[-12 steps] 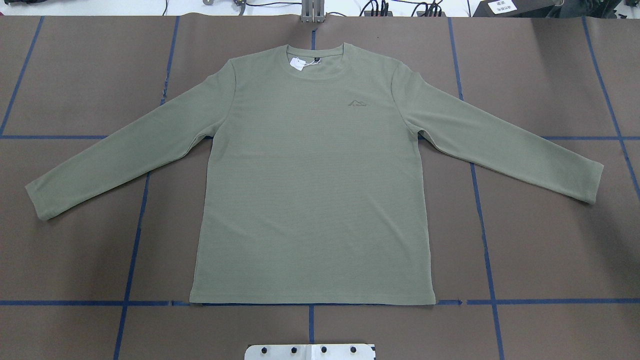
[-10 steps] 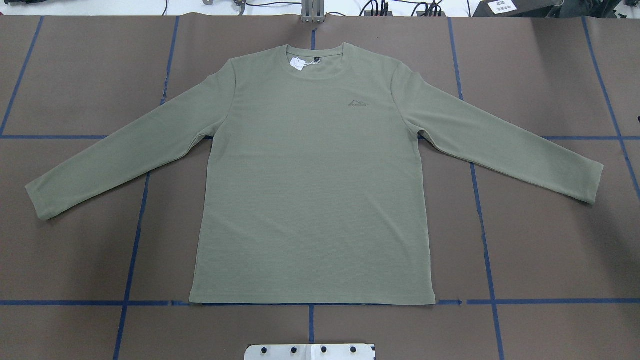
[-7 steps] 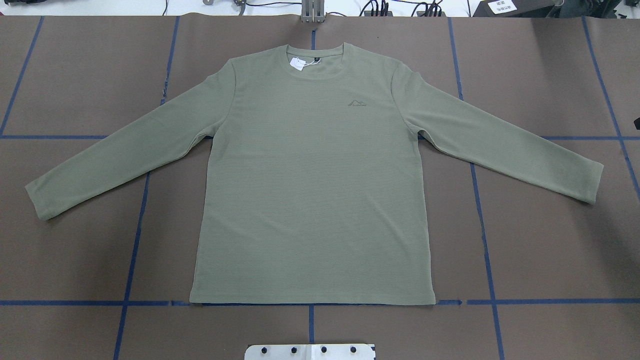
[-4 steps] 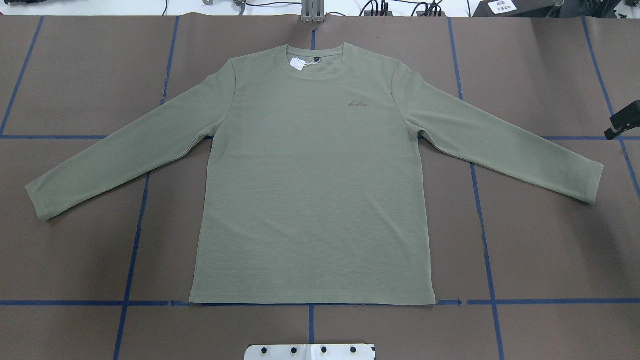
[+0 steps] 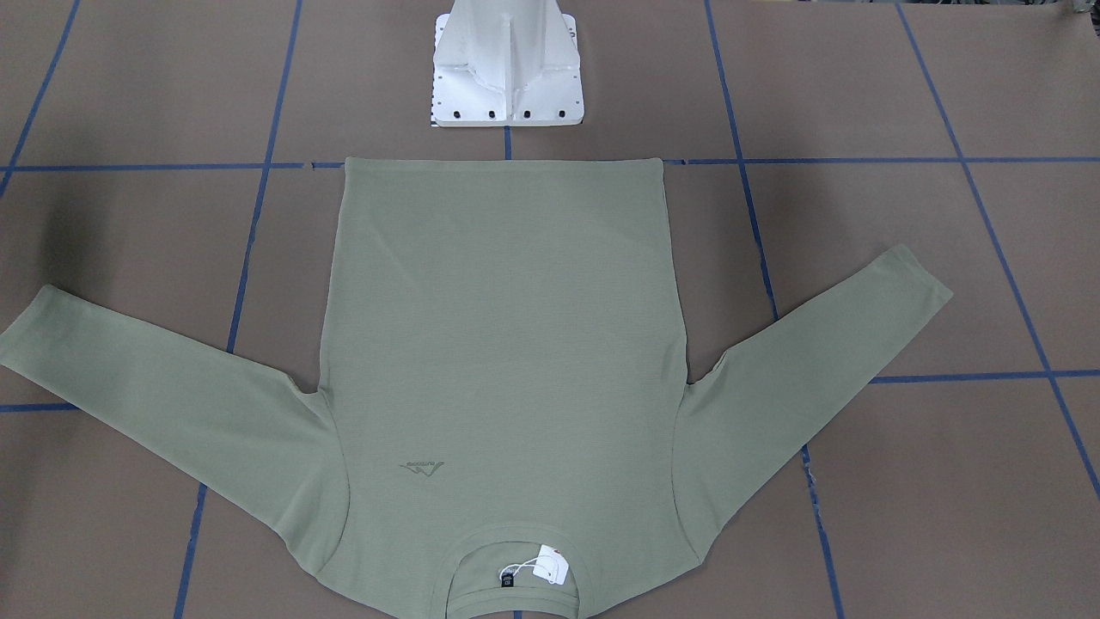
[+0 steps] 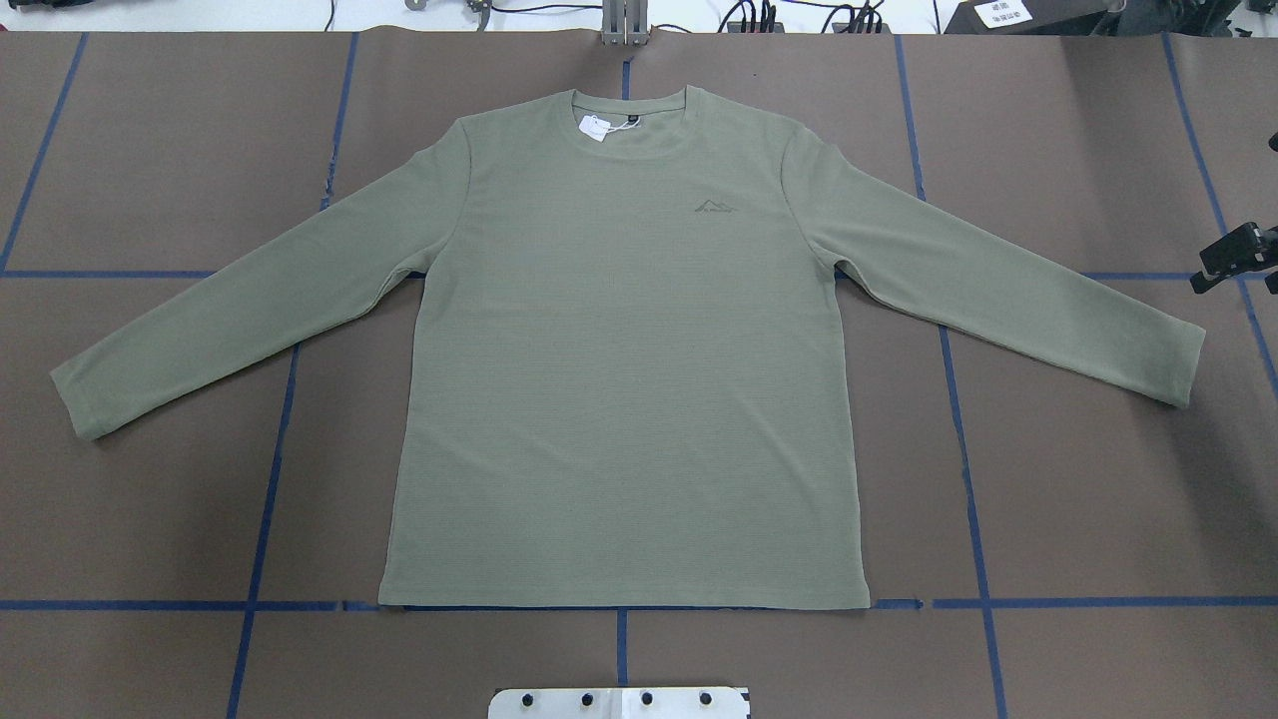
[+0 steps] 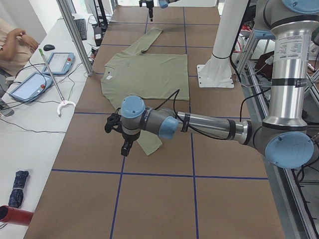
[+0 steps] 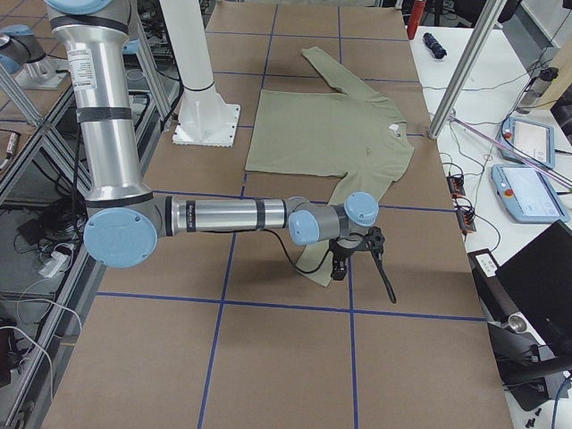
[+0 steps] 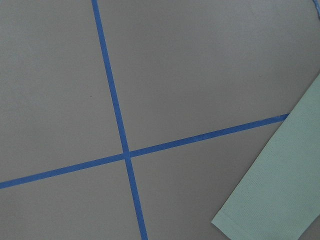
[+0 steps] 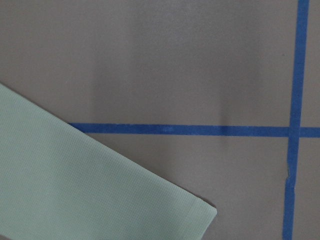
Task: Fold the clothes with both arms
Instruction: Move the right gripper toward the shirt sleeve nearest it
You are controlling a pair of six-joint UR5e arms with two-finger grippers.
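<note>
Across the bench, front: shirt (image 5: 503, 344) flat, face up, sleeves spread; pedestal (image 5: 507, 77) beyond the hem.
Overhead: right hand (image 6: 1230, 262) near right cuff (image 6: 1178, 369), fingers seemingly apart.
Left end: left hand (image 7: 119, 138) above left cuff (image 7: 152, 144); its fingers apart.
Right end: nothing further.
Wrists: cuffs off-centre.
Next: centre each hand, pinch both layers.
Around: tablets (image 7: 59, 62), person (image 7: 15, 42), well apart.

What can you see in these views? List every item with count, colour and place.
long-sleeved shirt: one, sage green, flat on table, sleeves spread
hang tag: one, white, at collar
table cover: one, brown, under shirt
tape lines: several, blue, gridding cover
pedestal base: one, white, beside hem
teach pendants: two, grey, side table
left arm, right arm: two, silver with blue caps, reaching towards cuffs
left gripper, right gripper: two, black, beside the cuffs
</note>
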